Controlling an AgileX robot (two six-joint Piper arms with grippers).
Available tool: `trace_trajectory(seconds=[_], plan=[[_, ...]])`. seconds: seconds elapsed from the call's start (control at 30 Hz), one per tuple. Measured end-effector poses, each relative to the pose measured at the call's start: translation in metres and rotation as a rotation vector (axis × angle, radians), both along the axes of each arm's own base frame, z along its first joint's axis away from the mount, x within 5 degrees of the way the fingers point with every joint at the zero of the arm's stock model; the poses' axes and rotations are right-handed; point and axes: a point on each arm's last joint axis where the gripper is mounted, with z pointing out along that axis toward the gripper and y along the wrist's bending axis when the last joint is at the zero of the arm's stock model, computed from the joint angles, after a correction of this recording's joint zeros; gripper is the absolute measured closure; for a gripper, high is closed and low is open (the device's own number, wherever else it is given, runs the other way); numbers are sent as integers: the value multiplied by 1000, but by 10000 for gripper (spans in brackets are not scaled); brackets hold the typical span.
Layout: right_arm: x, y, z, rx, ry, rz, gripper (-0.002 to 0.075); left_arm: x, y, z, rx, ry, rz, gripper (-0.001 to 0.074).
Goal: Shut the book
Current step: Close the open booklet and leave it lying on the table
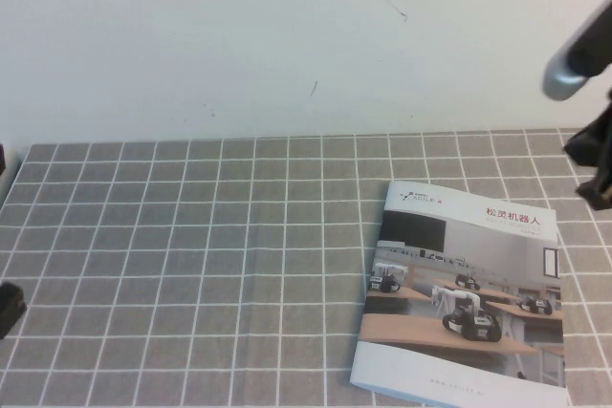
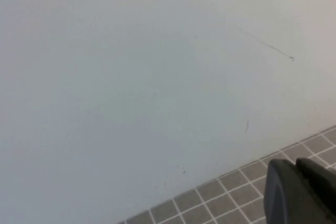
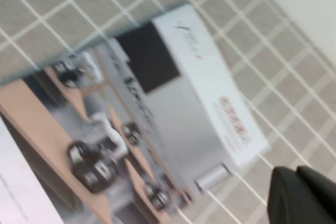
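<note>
The book (image 1: 464, 293) lies flat and closed on the grey checked cloth at the front right, with its cover up: robot photos and red lettering. My right gripper (image 1: 589, 188) hangs in the air above the cloth, just beyond the book's far right corner, and touches nothing. In the right wrist view the book (image 3: 157, 114) is below and the gripper (image 3: 295, 174) has its dark fingers pressed together, empty. My left gripper (image 1: 8, 308) sits low at the far left edge of the table. In the left wrist view that gripper (image 2: 295, 167) is shut and faces the wall.
The grey checked cloth (image 1: 191, 255) covers the whole table. A white wall (image 1: 287, 35) rises right behind its far edge. A silver link of the right arm (image 1: 574, 59) reaches in at the upper right.
</note>
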Motion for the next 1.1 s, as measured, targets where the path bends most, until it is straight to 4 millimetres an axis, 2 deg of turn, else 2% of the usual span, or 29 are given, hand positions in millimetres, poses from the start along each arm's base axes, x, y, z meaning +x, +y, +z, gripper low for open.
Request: trace_trajectory(seconds=[0.13, 0.23, 0.3, 0.37, 0.5, 0.67, 0.77, 0.93, 1.1], plan=[[-39, -23, 36, -72, -74, -76, 729, -1, 9, -23, 8, -7, 100, 736], [-57, -33, 45, -88, -95, -110, 729, 2, 17, -38, -19, -2, 187, 736], [-82, -43, 46, -77, -109, -148, 729, 3, 22, -42, -38, -12, 241, 736], [-101, -49, 38, -56, -104, -177, 729, 3, 25, -42, -50, -25, 274, 736], [-136, -60, 9, -5, -97, -230, 729, 3, 25, -42, -65, -27, 282, 737], [-173, -70, -35, 66, -116, -274, 729, 3, 21, -44, -88, 6, 241, 737], [-192, -73, -57, 127, -119, -285, 729, 2, 16, -53, -95, 61, 183, 737], [-209, -74, -76, 212, -135, -288, 729, 0, 8, -62, -129, 133, 100, 737], [-212, -73, -79, 237, -132, -289, 729, -1, 3, -64, -151, 166, 47, 737]])
